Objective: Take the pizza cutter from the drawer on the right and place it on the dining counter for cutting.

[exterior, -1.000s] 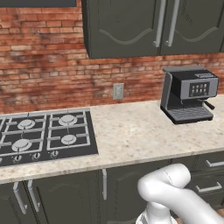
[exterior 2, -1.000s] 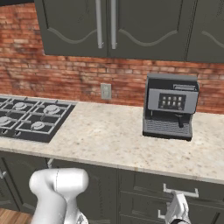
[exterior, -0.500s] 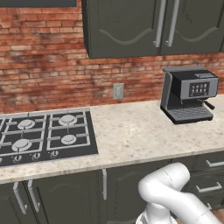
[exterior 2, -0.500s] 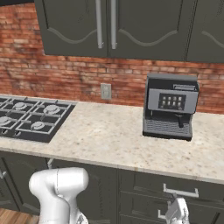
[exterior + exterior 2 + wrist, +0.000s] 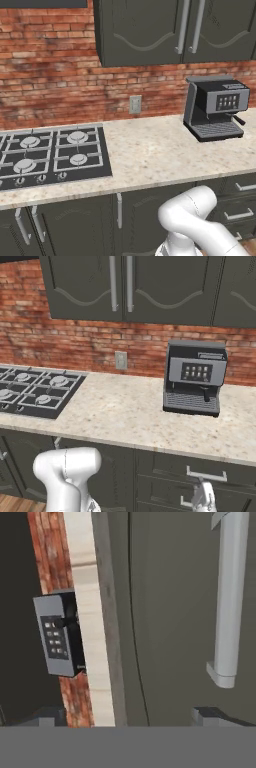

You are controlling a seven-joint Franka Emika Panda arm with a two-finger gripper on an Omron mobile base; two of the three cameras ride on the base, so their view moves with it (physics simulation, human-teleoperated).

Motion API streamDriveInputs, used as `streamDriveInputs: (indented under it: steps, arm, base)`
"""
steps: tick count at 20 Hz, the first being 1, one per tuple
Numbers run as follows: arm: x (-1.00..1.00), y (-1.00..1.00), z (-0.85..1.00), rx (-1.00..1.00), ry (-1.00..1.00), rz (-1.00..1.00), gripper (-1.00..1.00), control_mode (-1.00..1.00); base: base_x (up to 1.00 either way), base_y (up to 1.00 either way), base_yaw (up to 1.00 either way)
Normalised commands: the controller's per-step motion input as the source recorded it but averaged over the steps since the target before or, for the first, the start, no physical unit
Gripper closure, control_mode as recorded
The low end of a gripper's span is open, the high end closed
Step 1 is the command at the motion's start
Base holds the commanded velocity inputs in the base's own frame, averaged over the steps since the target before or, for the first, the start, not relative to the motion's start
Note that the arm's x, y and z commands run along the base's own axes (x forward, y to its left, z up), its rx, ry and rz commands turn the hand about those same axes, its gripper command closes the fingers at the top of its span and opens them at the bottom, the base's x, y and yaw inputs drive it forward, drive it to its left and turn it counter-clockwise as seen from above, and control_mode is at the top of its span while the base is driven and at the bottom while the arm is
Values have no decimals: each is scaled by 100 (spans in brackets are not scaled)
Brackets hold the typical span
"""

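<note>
The drawer (image 5: pixel 165 465) is the shallow dark front under the worktop on the right, with its silver bar handle (image 5: pixel 206 474); it stands closed. My gripper (image 5: pixel 202 497) hangs low in front of the drawer stack, just below that handle. In the rolled hand view the gripper (image 5: pixel 131 716) is open, its fingertips (image 5: pixel 215 714) set wide apart and facing the dark drawer front (image 5: pixel 170 612). The handle (image 5: pixel 230 602) lies off to one side, outside the fingers. The pizza cutter is hidden and the dining counter is out of view.
A beige worktop (image 5: pixel 150 155) carries a black gas hob (image 5: pixel 50 157) at left and a coffee machine (image 5: pixel 195 378) at right. Dark wall cabinets (image 5: pixel 125 286) hang above. More drawers (image 5: pixel 239 215) and cabinet doors (image 5: pixel 75 225) line the base.
The hand has stayed low before the drawers, shifting only very slightly; the arm's elbow moved a little. The drawer remains closed.
</note>
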Motion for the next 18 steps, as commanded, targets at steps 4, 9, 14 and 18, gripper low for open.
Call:
streamDriveInputs:
  steps: [4,9,14,18]
  arm:
    - [7,0,-3,-10,7,-12,-100,-100]
    - [26,0,0,-5,3,-10,-100,-100]
    - [26,0,-3,-1,5,-6,-100,-100]
    - [4,-3,-36,0,2,-1,-100,-100]
  base:
    - [0,0,0]
    - [0,0,0]
    - [0,0,0]
    - [0,0,0]
